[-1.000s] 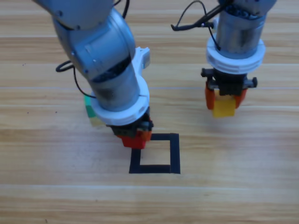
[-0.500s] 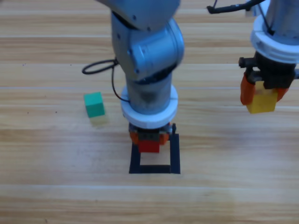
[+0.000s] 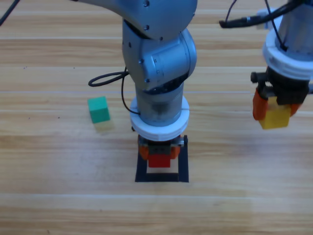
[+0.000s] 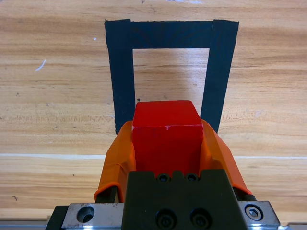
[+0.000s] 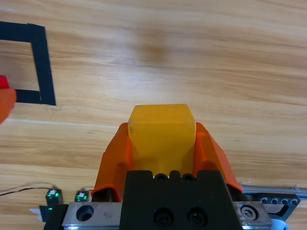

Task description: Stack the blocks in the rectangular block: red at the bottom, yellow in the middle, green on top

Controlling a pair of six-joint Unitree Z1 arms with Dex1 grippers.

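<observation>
Red cube (image 4: 167, 136) sits clamped between left jaws; right jaws clamp yellow cube (image 5: 161, 136).

Even, bright, diffuse light fills all three views, and the wooden worktop (image 3: 58, 196) reads warm and evenly lit with no hard glare. Shadows are soft: a faint one lies just below the green cube (image 3: 99, 109), and a pale smudge of shade falls inside the black tape square (image 4: 123, 72) ahead of the red cube (image 4: 167, 136). The high view is slightly soft, with hazy edges on the arms. Both wrist views are crisper on the wood grain, while the yellow cube (image 5: 162, 139) shows a mild sheen along its top edge.
</observation>
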